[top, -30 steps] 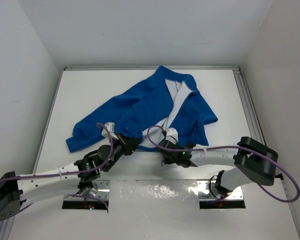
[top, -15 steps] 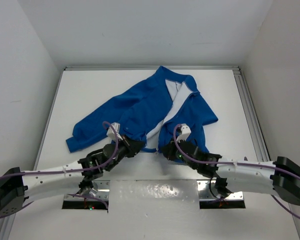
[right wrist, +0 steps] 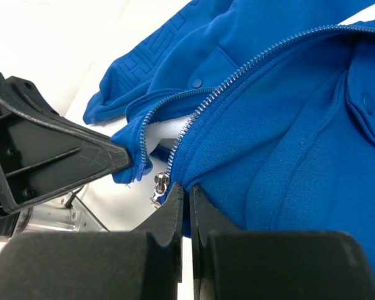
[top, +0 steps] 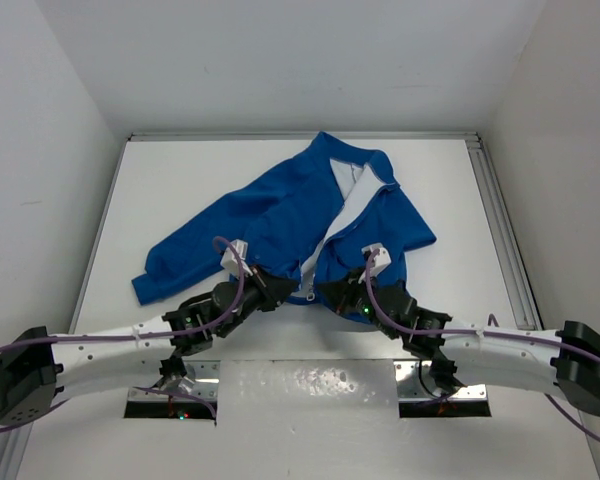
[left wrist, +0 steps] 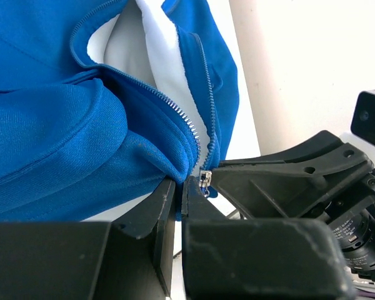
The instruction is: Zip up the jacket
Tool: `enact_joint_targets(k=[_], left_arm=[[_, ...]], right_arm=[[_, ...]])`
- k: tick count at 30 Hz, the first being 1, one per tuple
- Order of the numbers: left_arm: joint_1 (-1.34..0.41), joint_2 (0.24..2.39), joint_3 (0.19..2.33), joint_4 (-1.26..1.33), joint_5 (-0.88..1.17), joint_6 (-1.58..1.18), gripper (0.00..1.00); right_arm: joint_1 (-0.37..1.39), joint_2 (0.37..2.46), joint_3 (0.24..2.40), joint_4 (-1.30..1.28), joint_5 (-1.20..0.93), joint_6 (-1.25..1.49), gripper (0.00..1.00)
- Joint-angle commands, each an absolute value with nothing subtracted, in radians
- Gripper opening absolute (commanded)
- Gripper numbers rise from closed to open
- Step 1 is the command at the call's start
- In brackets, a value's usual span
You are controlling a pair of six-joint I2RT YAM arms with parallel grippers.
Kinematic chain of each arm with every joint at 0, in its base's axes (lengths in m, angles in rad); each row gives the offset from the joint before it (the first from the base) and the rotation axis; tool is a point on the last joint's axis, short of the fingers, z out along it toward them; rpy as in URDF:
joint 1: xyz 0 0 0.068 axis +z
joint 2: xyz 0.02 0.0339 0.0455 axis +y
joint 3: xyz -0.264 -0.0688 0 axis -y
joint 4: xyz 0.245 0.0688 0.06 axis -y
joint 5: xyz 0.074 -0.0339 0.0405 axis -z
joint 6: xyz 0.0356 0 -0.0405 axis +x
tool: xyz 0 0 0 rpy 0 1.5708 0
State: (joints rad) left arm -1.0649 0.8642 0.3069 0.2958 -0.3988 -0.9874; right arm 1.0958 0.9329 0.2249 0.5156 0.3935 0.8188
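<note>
Jacket (top: 310,215) lies unzipped; left claw (top: 283,288) and right claw (top: 326,292) each pinch its hem by the zipper (left wrist: 175,107).

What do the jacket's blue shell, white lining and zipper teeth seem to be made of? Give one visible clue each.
Blue shell: soft matte knit, perhaps cotton fleece; fine weave, limp folds.
White lining: smooth matte cloth, fibre unclear.
Zipper teeth: silvery, glinting, probably metal, possibly coated plastic.
</note>
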Motion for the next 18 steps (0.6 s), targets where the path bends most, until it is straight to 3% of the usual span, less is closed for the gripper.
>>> enact_joint_targets(k=[1, 18], left_arm=[[-1.055, 0.868, 0.331, 0.368, -0.402, -1.002, 0.00], [-1.055, 0.948, 0.333, 0.468, -0.405, -1.023, 0.00]], right_arm=[[1.103, 0.905, 0.216, 0.606, 0.399, 0.813, 0.00], [1.103, 0.933, 0.224, 0.589, 0.391, 0.802, 0.00]])
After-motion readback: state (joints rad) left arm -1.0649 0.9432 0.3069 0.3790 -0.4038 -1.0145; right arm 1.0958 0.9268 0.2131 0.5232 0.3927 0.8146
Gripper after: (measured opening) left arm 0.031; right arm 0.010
